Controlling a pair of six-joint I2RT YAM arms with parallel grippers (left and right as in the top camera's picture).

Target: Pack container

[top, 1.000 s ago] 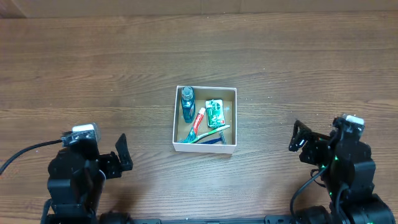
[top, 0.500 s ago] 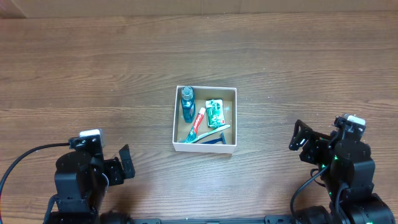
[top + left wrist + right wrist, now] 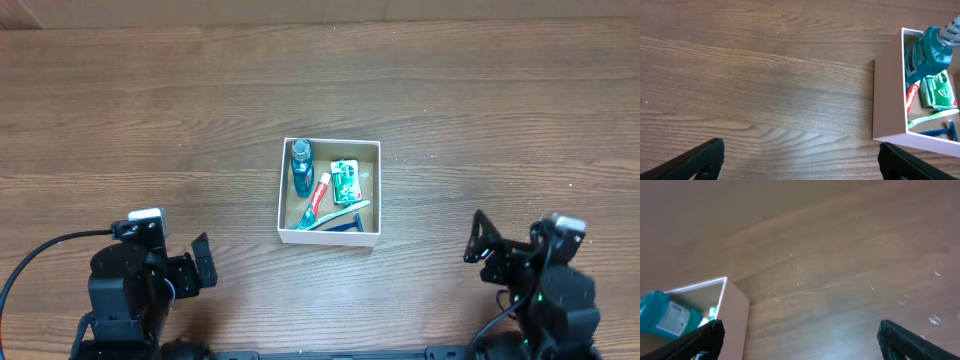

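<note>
Moved: right gripper (image 3: 480, 240) had drawn back toward the near table edge in the last half second. The left gripper (image 3: 203, 262) had done its retreat before that and then held. The box and its contents had not shifted.
Box: the box (image 3: 330, 238) sat on the table (image 3: 150, 100) at mid-width, open side up and square to the edges.
Contents: a bottle (image 3: 301, 166) stood upright by the left wall, with a toothpaste tube (image 3: 318, 196) beside it and a green packet (image 3: 345, 180) to the right. A toothbrush (image 3: 340, 212) and a razor (image 3: 342, 226) lay across the front.
Left gripper: its fingers stood wide apart with nothing between them.
Right gripper: its fingers also stood wide apart and held nothing.
Box to grippers: the box lay between the two arms and farther from the robot, well apart from both. In the left wrist view it showed at the right edge, and in the right wrist view at the lower left corner.
Handling: the box was probably light, with thin card walls that would bend or crease under a hard pinch. The loose contents would likely slide if it tipped, and the bottle could topple.
Hold: a wall near a corner looked the stiffest place, with one finger inside and one outside, and the box kept level. A flat push on an outer wall would also do.
Stage: packing appeared finished, since no loose item showed on the table.
</note>
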